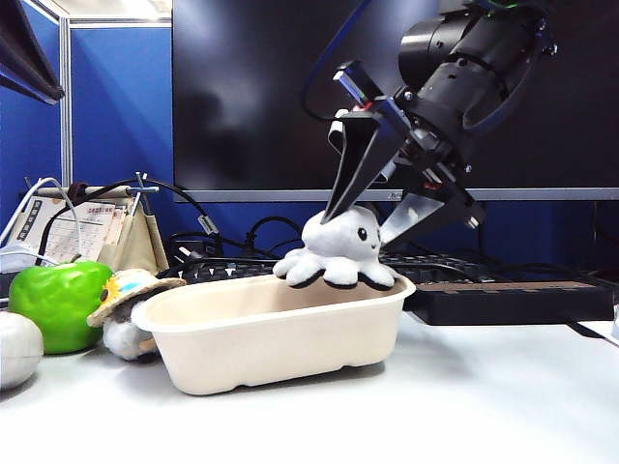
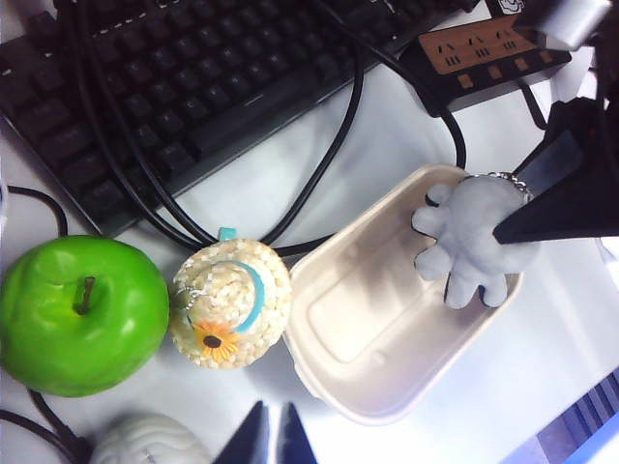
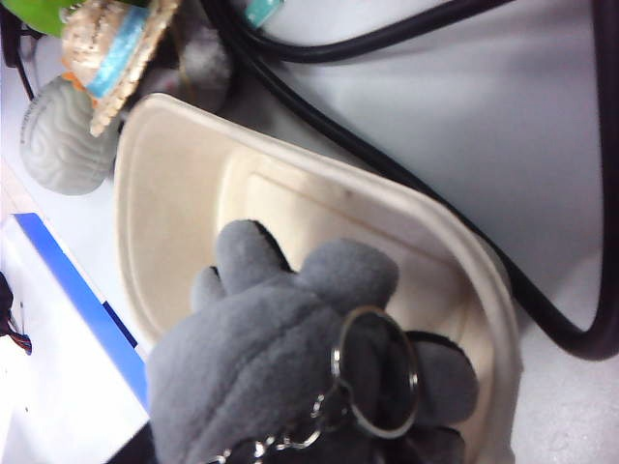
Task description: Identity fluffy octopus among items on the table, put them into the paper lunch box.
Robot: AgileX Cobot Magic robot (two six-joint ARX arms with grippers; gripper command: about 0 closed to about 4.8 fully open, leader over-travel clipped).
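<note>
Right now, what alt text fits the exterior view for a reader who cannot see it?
The right gripper holds the fluffy octopus over the far right rim of the paper lunch box on the table. A straw-hatted plush and a green apple sit left of it.

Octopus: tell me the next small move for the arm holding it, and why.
Probably lower it a little, then open. The right gripper holds the fluffy octopus over the right end of the paper lunch box, legs about at the rim, so it isn't inside yet. The left gripper idles well away from the box.
</note>
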